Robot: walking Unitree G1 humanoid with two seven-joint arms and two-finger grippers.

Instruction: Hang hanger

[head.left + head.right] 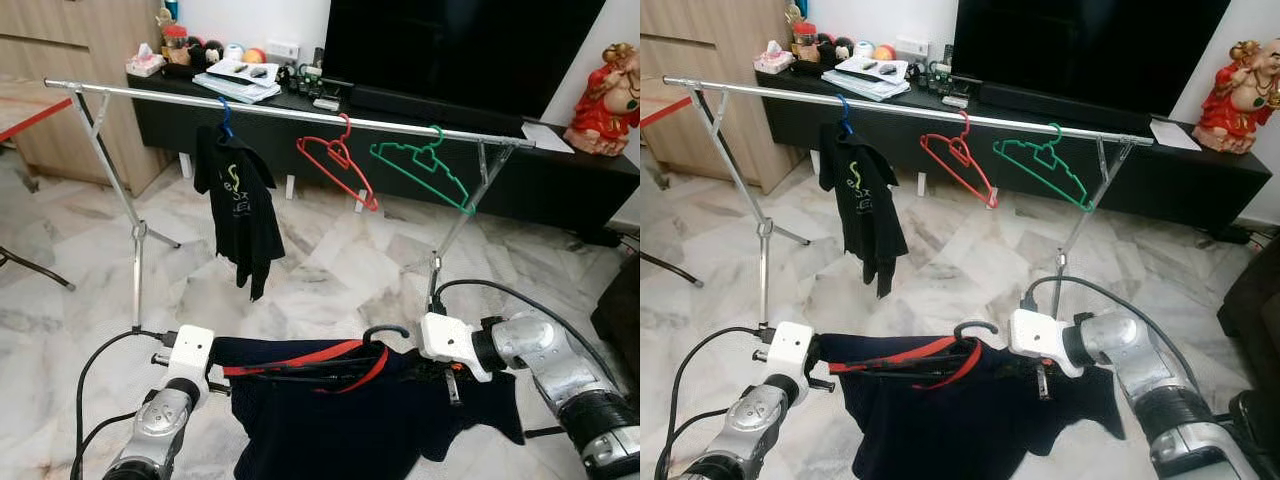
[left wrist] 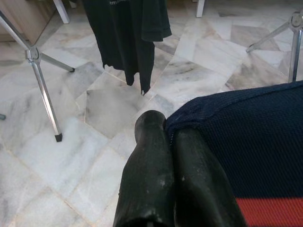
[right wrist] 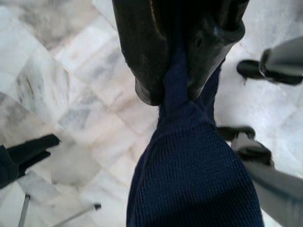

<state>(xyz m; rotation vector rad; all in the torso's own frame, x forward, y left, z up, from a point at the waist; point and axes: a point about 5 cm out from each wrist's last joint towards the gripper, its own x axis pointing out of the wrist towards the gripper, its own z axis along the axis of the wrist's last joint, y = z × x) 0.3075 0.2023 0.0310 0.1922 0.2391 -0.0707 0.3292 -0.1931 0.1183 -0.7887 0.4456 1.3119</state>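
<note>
Nearest the head camera, a navy shirt [image 1: 370, 420] on a black hanger [image 1: 385, 331] is stretched between both arms, low and in front of the clothes rail [image 1: 290, 112]: the left gripper [image 2: 165, 142] is clenched on one shoulder, the right gripper [image 3: 177, 90] on the other. On the rail hang a black shirt [image 1: 237, 200], a red hanger [image 1: 340, 160] and a green hanger [image 1: 425, 165], the black shirt nearest its left end. Behind the rail stands a dark TV cabinet [image 1: 560, 175].

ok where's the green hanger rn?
The green hanger hangs empty on the silver rail, toward its right end in the eye views, just right of the red hanger and in front of the black TV cabinet.
</note>
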